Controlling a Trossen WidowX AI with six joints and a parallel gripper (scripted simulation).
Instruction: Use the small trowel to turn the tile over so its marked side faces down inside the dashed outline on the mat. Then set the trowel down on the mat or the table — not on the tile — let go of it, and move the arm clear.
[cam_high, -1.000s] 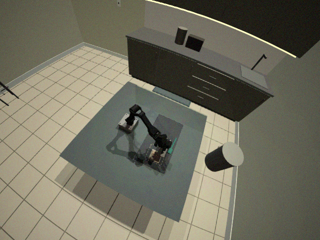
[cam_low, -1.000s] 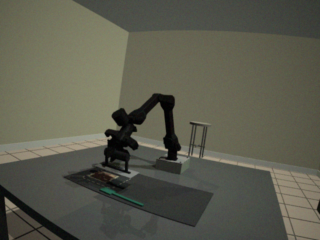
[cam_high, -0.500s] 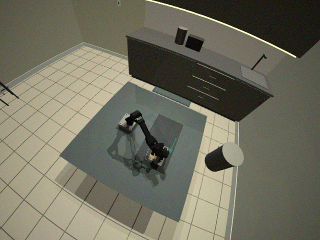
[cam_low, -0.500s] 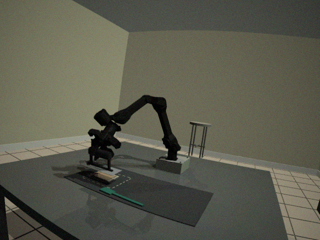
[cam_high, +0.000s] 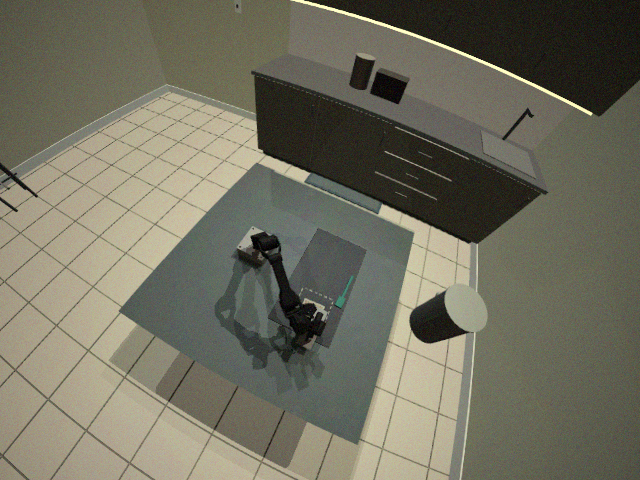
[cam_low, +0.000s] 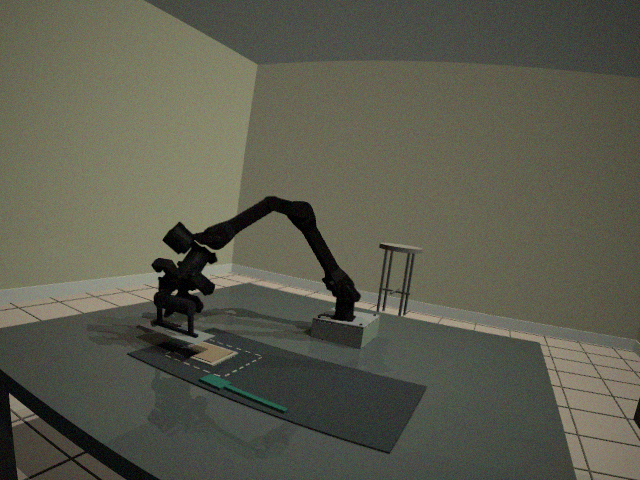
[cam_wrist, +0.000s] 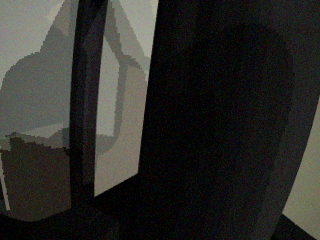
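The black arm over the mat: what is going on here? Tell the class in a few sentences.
The arm reaches down to one end of the dark mat. Its gripper is shut on a pale flat plate, held low beside the tan tile. The tile lies flat in the dashed outline. A green spatula lies untouched on the mat's near edge.
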